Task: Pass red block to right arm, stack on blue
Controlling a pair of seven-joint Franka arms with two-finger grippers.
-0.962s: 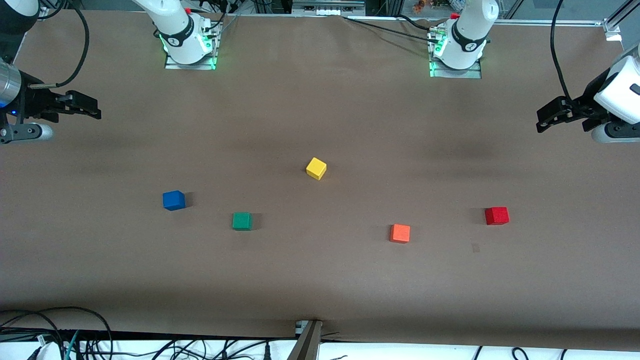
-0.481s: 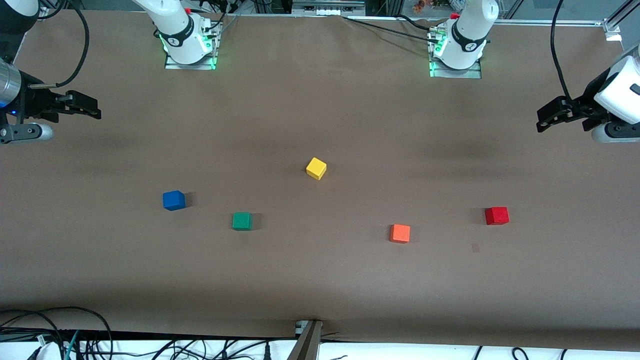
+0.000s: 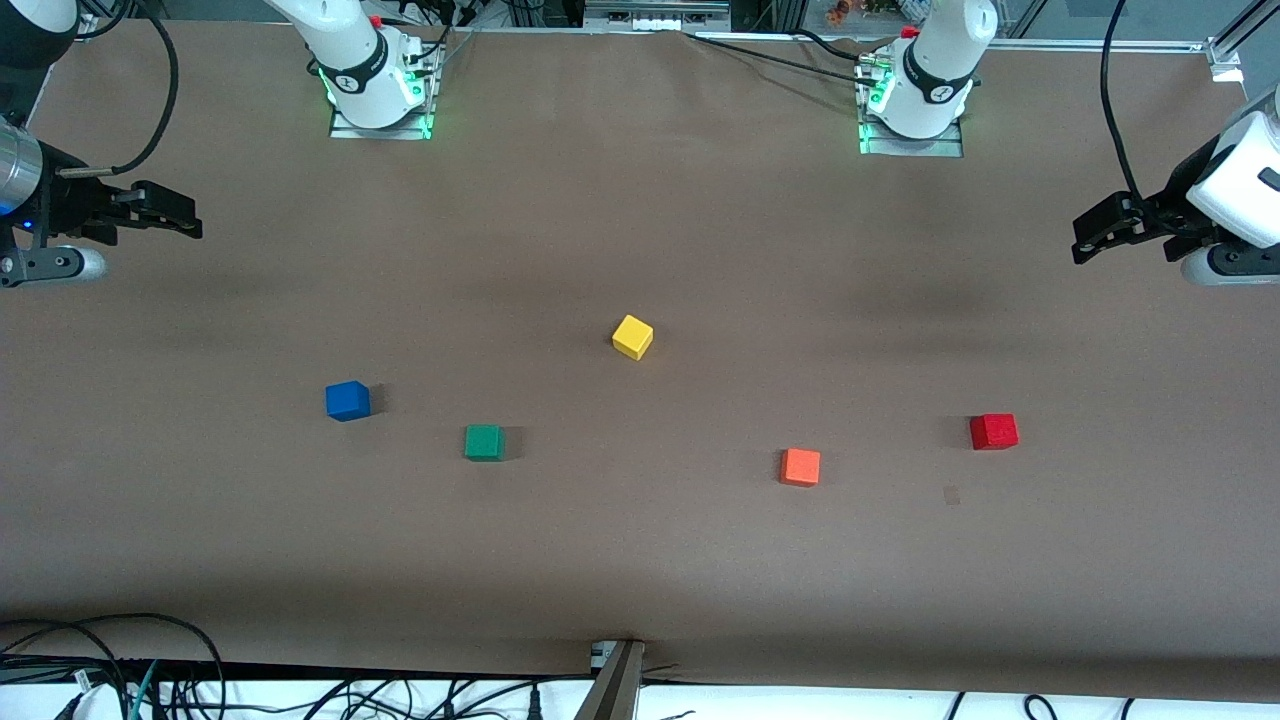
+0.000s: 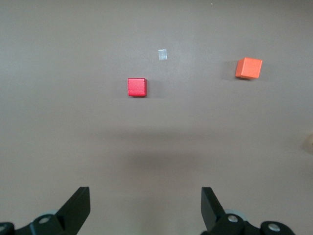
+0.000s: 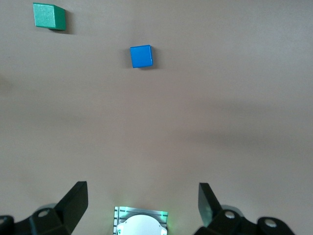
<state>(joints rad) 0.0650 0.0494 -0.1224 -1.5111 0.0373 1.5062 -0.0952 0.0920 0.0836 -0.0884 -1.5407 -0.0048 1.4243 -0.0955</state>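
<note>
The red block (image 3: 993,431) lies on the brown table toward the left arm's end; it also shows in the left wrist view (image 4: 137,87). The blue block (image 3: 347,400) lies toward the right arm's end and shows in the right wrist view (image 5: 141,56). My left gripper (image 3: 1087,240) hangs open and empty in the air over the table's edge at the left arm's end; its fingertips (image 4: 78,200) stand wide apart. My right gripper (image 3: 185,218) hangs open and empty over the right arm's end; its fingertips (image 5: 77,195) stand wide apart.
A yellow block (image 3: 632,336) lies mid-table, a green block (image 3: 484,442) near the blue one, an orange block (image 3: 800,466) near the red one. A small grey mark (image 3: 951,494) lies by the red block. Cables run along the table's front edge (image 3: 300,690).
</note>
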